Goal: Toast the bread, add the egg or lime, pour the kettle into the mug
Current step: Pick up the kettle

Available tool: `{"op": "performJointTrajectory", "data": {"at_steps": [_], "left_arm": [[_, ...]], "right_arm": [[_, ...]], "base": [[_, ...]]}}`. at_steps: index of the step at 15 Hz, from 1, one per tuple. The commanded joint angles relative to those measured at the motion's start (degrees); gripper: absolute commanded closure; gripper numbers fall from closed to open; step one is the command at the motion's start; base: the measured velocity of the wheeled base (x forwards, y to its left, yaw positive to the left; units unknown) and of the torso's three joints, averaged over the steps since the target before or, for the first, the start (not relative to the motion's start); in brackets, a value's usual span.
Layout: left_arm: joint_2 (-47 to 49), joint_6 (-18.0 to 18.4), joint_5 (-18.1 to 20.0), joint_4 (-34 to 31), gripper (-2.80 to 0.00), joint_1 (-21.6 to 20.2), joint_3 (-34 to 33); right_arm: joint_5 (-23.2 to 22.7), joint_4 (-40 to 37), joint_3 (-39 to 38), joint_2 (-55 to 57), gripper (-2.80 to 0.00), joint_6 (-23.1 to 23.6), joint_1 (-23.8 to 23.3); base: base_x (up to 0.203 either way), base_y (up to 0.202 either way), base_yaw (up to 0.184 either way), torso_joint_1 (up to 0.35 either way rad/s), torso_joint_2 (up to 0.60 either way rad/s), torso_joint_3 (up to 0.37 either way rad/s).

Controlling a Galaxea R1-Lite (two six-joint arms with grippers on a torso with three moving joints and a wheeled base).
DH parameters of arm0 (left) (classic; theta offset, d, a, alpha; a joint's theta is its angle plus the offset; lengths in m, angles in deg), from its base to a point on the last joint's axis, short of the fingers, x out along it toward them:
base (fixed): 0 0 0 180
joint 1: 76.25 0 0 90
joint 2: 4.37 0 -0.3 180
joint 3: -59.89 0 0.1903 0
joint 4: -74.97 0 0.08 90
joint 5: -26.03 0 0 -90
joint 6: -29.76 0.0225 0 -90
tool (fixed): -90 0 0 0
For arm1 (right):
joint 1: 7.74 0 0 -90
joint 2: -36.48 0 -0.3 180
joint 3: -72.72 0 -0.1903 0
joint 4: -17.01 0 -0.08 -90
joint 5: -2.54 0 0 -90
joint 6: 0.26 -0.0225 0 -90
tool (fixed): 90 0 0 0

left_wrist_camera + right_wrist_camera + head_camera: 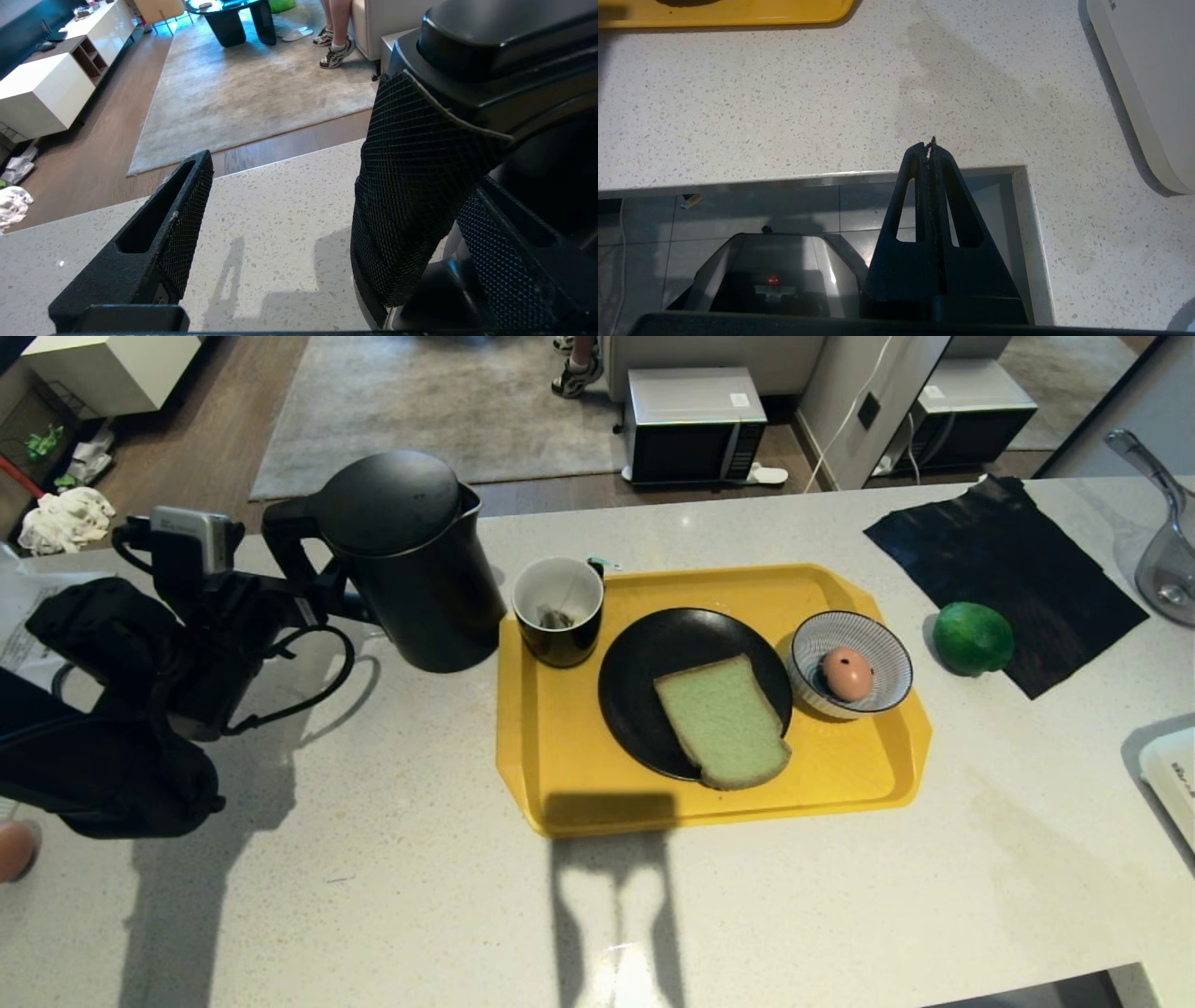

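A: Speckled white tabletop (392, 859), rug (420, 401) and microwave (693, 425) behind?
B: Yep. Left gripper (285, 219) jaws wide around the kettle (411, 560) handle, seemingly untouched; right gripper (930, 148) jaws closed, empty.

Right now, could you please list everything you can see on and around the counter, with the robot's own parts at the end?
kettle: one, black, on the counter left of the tray.
tray: one, yellow, mid-counter.
mug: one, black, white inside, teabag in it, tray's left corner.
plate: one, black, on the tray.
bread: one slice, pale green, on the plate.
bowl: one, blue-striped white, tray's right side.
eggs: two, pinkish-brown, one in the bowl, one at the counter's far left.
lime: one, green, right of the tray.
microwave: one, on the floor beyond.
left end effector: open, at the kettle's handle.
right end effector: shut, at the counter's near edge.
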Motion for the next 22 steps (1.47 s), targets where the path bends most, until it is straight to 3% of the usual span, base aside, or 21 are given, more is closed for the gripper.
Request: {"op": "performJointTrajectory", "data": {"at_steps": [1, 22], "left_arm": [[-0.02, 0.12, 0.15, 0.48, 0.0, 0.09, 0.11], [-4.15, 0.12, 0.07, 0.48, 0.0, 1.76, -0.06]], "right_arm": [[0.0, 0.0, 0.0, 0.01, 0.0, 0.0, 0.02], [0.0, 0.0, 0.0, 0.05, 0.0, 0.0, 0.02]], "base": [[0.0, 0.0, 0.0, 0.0, 0.0, 0.0], [0.0, 0.0, 0.0, 0.0, 0.0, 0.0]]}}
